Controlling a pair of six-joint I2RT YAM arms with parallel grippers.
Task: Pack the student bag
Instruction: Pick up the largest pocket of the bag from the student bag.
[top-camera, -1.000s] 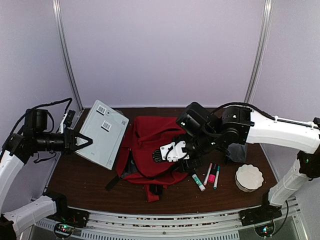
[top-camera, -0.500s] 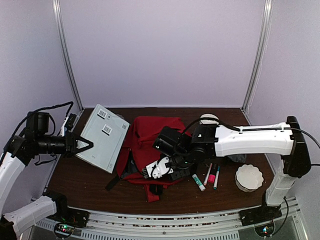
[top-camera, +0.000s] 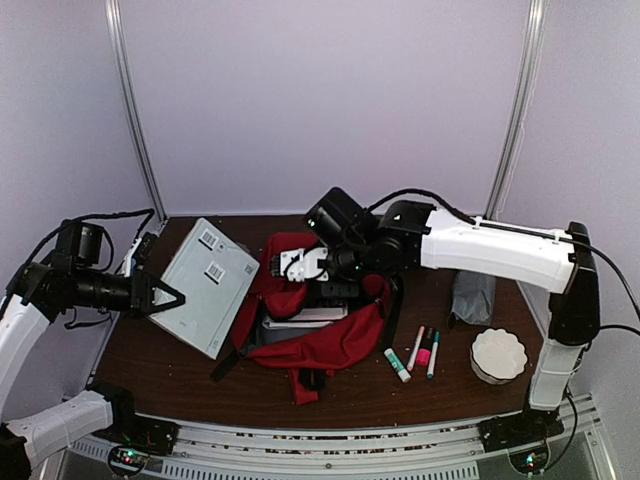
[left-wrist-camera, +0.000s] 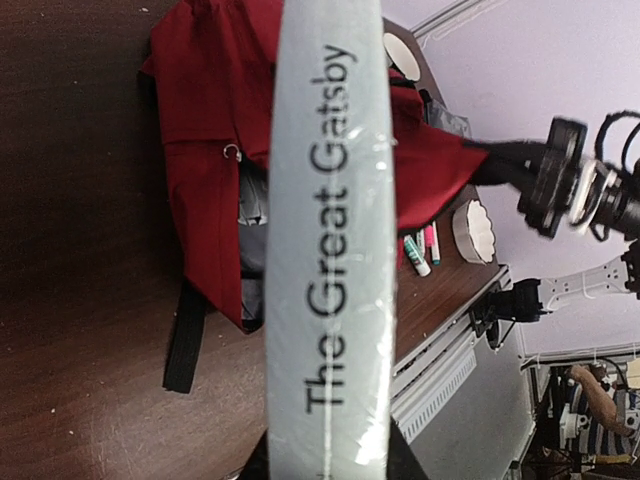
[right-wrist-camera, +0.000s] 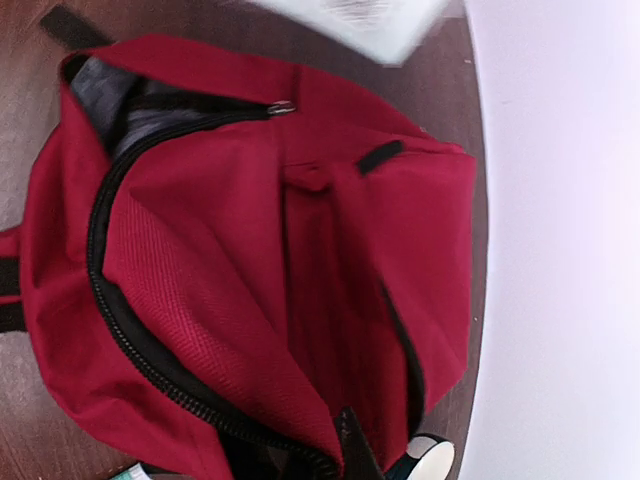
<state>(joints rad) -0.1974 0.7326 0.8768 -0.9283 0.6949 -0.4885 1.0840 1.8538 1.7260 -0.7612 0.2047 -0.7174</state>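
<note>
The student bag (top-camera: 335, 345) lay mid-bench. It was red, the largest item in view, with black straps trailing toward the near edge. Its main zip stood open, showing grey lining and something pale inside the mouth. The bench (top-camera: 170, 365) was dark brown wood.

The right pincer (top-camera: 293, 266) hung over the bag's far-left part, clamped on a fold of red fabric by the zip and holding it raised and taut. The left wrist view showed the cloth drawn to a point where it met the black fingers. In the right wrist view only one dark fingertip (right-wrist-camera: 350, 450) showed, at the bottom edge against the zip line, with the red front panel and open zip spread beneath.

The left pincer (top-camera: 166, 295) gripped a grey book (top-camera: 207, 285) by its near-left edge, jaws narrow around it. The book was tilted, just beside the bag's left side. Whether its lower corner touched the bench could not be told. There were two barcode stickers (top-camera: 214, 270) on the upturned cover. The spine, glossy in the left wrist view, read "The Great Gatsby".

To the right of the bag several markers (top-camera: 418, 350) lay side by side on the bench, green-capped and pink among them, near the bag's right end. Further right sat a white scalloped bowl (top-camera: 498, 355). A small grey pouch (top-camera: 472, 295) lay behind the bowl, apart from the bag.
</note>
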